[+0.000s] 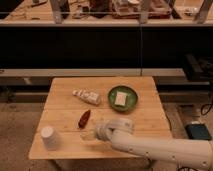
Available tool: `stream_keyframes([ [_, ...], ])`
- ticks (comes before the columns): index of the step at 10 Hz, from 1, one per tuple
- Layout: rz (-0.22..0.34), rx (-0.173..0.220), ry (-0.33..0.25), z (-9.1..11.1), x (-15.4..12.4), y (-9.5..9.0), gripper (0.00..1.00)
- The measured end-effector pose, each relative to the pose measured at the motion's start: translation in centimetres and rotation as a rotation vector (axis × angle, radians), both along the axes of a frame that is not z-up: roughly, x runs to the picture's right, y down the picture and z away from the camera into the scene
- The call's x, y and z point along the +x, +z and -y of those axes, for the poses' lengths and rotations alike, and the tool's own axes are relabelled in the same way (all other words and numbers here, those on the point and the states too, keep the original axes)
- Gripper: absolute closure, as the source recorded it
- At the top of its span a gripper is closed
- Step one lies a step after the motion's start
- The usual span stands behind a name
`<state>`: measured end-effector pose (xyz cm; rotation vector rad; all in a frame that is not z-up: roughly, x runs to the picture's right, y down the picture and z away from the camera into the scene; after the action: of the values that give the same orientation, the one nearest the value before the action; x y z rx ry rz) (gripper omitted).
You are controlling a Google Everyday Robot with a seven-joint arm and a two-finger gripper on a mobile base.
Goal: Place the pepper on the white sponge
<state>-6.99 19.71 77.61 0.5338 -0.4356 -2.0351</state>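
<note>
While jaws hover parted, pepper (84, 118) lies untouched nearby.

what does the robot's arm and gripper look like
The arm is a thick, smooth white tube that ends in a rounded, drum-like white joint. No cables show on it. The gripper at its tip is small and pale, much slimmer than the arm. It sits over the front part of the wooden table, close to the pepper.

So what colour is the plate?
The plate is green, camera view; the gripper is beside the pepper.
</note>
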Motion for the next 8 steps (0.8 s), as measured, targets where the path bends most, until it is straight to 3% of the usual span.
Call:
stream_keyframes([
  [5, 0.059, 0.013, 0.039, -0.3, -2.8, 2.1, 0.2],
  [8, 0.092, 0.056, 0.055, 0.9, -4.6, 2.7, 0.2],
])
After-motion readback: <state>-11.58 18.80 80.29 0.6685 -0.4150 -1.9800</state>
